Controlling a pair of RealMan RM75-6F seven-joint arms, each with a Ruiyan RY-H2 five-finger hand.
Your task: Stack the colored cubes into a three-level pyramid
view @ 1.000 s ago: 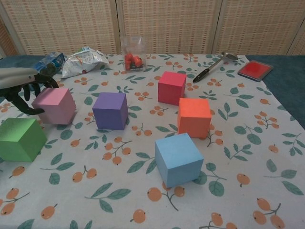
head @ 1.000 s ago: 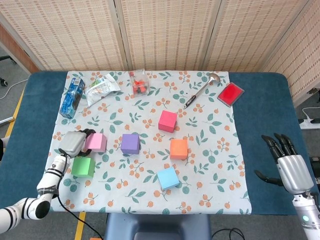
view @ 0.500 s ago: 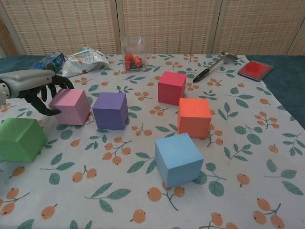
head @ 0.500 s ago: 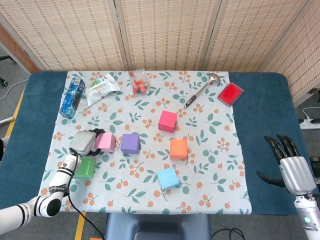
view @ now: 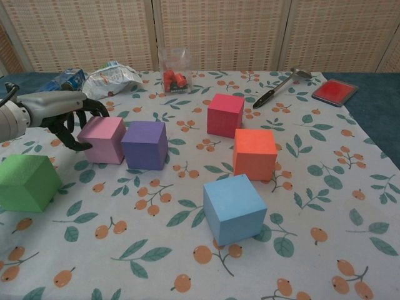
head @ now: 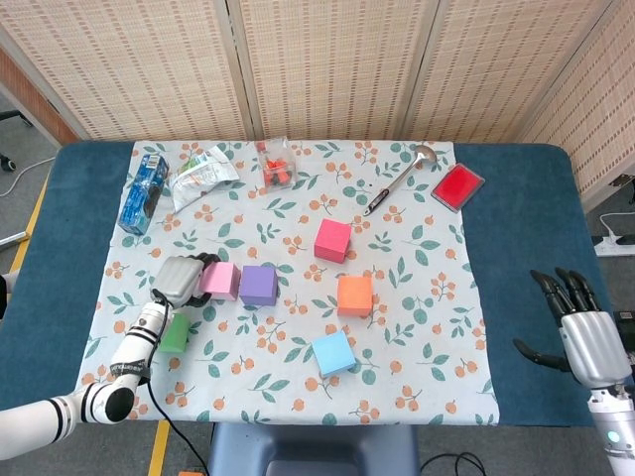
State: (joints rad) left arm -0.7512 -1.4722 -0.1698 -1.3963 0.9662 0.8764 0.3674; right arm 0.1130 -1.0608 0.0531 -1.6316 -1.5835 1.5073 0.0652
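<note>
Pink foam cube point(view: 102, 139) is pushed by the left hand point(view: 62, 112) near the desk's left edge, touching the purple foam cube point(view: 145, 145). Right hand point(head: 583, 332), fingers spread and holding nothing, is seen at the desk's right edge.

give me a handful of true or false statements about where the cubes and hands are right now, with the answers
1. The pink cube sits right beside the purple cube. True.
2. The left hand is lifting the green cube off the cloth. False: the green cube rests on the cloth, and the left hand is against the pink cube.
3. One cube is already stacked on another. False: all six, including the red cube, orange cube and blue cube, sit directly on the cloth.
4. The right hand holds nothing and is off the floral tablecloth. True.
5. The spoon lies between the red and orange cubes. False: it lies near the far edge, beyond the red cube.
</note>
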